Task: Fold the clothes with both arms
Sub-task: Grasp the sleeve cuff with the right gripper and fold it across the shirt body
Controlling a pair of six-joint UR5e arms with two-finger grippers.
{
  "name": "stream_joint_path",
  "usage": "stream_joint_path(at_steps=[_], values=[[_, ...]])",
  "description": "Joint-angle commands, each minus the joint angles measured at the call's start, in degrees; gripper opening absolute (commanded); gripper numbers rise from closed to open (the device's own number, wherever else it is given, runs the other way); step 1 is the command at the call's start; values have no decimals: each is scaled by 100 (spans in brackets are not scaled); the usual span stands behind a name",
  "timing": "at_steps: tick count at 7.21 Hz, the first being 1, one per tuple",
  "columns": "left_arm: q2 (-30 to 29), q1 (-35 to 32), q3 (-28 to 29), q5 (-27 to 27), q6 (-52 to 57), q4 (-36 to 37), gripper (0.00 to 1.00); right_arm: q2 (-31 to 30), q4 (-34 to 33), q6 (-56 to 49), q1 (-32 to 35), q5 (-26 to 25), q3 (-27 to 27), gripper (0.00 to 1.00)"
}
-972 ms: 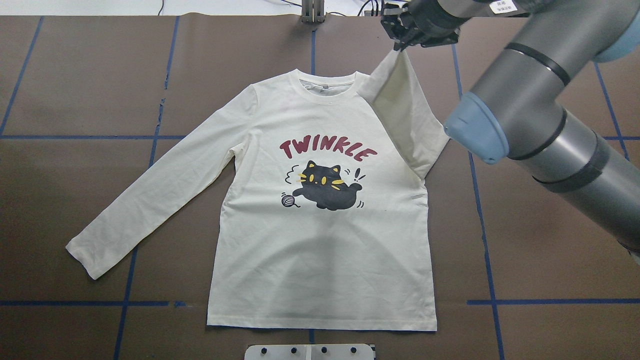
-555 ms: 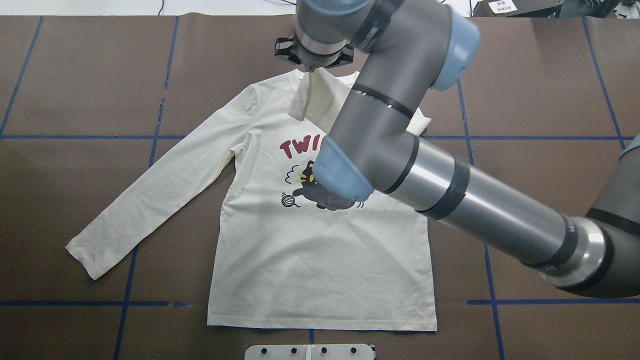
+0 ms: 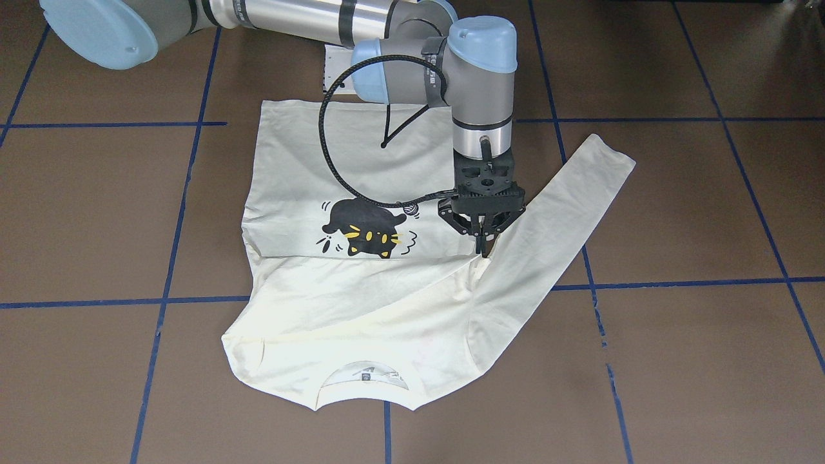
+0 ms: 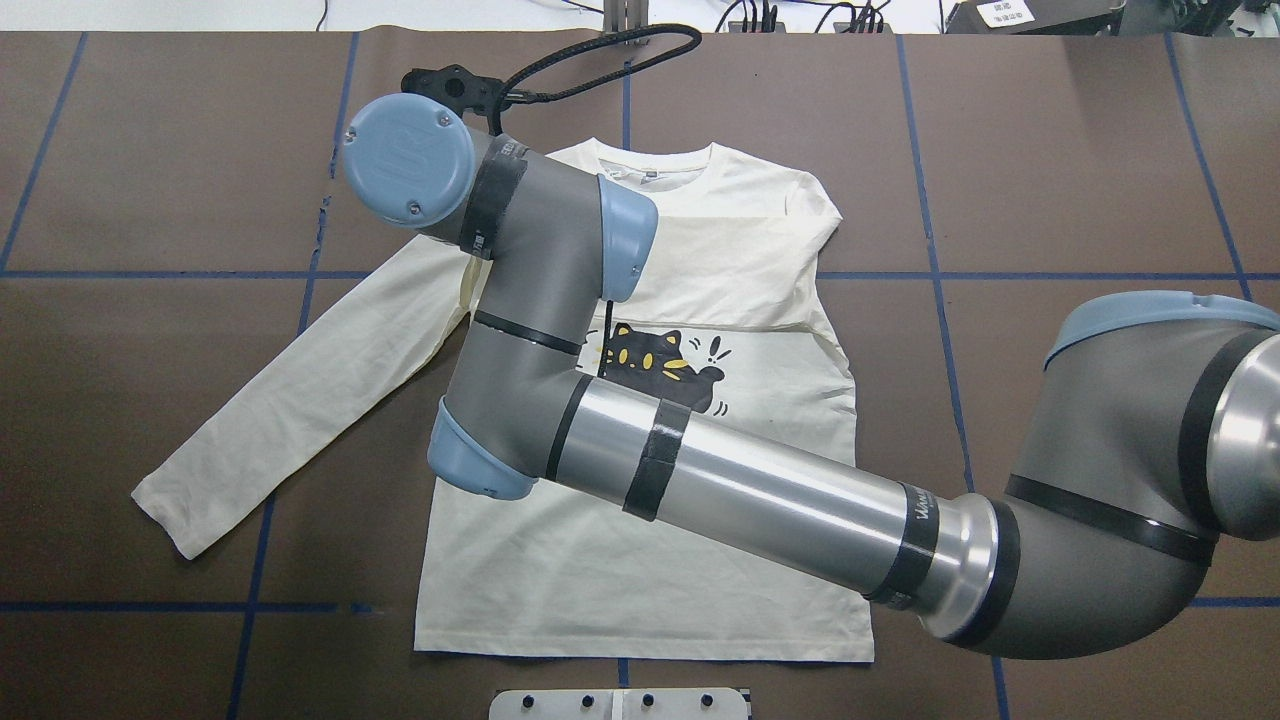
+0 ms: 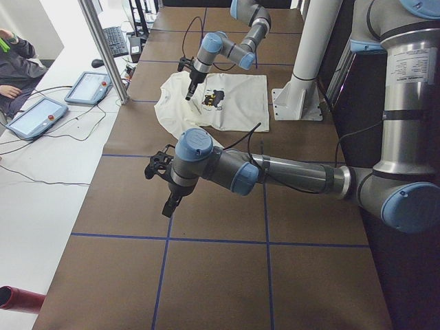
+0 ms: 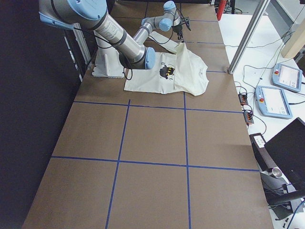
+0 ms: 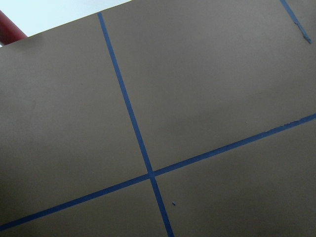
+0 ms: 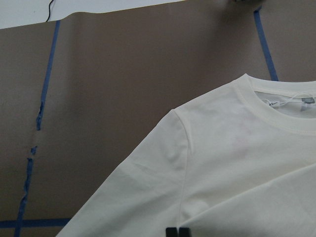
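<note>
The cream long-sleeved T-shirt [image 4: 640,560] lies flat, print up, with its cat print [image 4: 665,365] showing. One sleeve [image 4: 740,270] is folded across the chest and hides the red lettering. The other sleeve [image 4: 300,400] lies stretched out on the table. My right arm [image 4: 760,480] reaches across the shirt. My right gripper [image 3: 481,248] points down, shut on the folded sleeve's cuff at the armpit of the stretched sleeve [image 3: 561,212]. Its fingertips [image 8: 177,232] show pressed together. My left gripper [image 5: 170,203] hangs over bare table far from the shirt. I cannot tell whether it is open or shut.
Blue tape lines [image 4: 960,400] grid the brown table. A white bolted plate [image 4: 620,703] sits at the near edge below the shirt's hem. The white pedestal [image 5: 299,96] stands beside the shirt. Tablets [image 5: 34,117] and a person are on the side bench.
My right gripper has carried the sleeve cuff from the far right across the collar to the other side. The sleeve now lies over the chest, its cuff still held up, and covers the lettering.
</note>
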Motion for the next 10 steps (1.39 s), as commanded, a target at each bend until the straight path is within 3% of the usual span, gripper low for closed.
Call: stream_joint_path(at_steps=[1, 2, 3, 5, 7, 8, 9, 10], values=[[15, 8, -4, -4, 0, -1, 100, 154, 64, 270, 42, -96, -293, 18], [6, 8, -4, 5, -8, -1, 100, 154, 212, 315, 103, -105, -485, 55], [6, 8, -13, -4, -8, -1, 100, 319, 396, 368, 156, -166, -861, 99], [-99, 8, -127, 14, -8, -18, 100, 505, 390, 536, 375, 69, -1005, 100], [-266, 17, -162, -4, -17, -666, 100, 401, 76, 91, 884, 1130, -840, 100], [-197, 17, -188, -134, -130, -947, 100, 95, -553, -461, 1138, 1526, -238, 100], [12, 95, -206, -423, -149, -1690, 100, -456, -1056, -980, 1454, 1965, 525, 100], [284, 592, -198, -852, -236, -1897, 100, -1070, -1226, -1498, 1744, 2230, 1124, 100]])
